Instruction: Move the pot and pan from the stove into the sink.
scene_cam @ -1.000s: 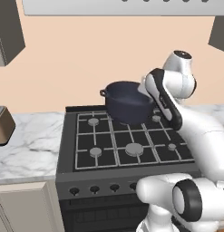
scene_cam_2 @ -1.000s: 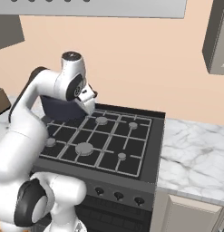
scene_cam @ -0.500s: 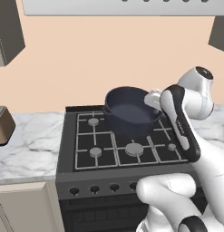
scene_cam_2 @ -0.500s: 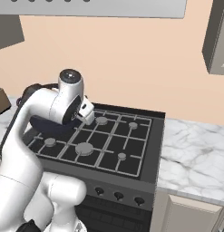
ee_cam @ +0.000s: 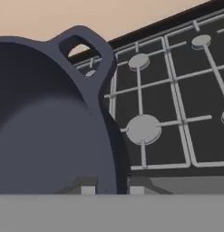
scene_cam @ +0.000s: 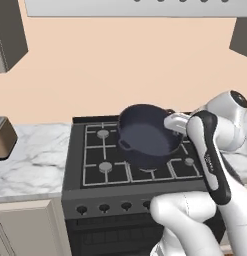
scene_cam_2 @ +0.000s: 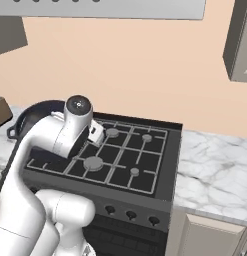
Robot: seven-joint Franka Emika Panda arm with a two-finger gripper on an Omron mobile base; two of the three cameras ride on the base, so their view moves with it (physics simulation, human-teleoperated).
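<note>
Five burners sit on the stove point(scene_cam: 137, 162), which takes up the centre of the left base frame, white marble counter point(scene_cam: 30, 160) at its left. The pot point(scene_cam: 145, 135) hangs tilted above the grates at frame centre, clear of them. The end effector point(ee_cam: 111, 188), bottom centre of the hand frame, is clenched on the pot's rim.

Both base views face the stove point(scene_cam: 140, 165); hand view sits close.
</note>
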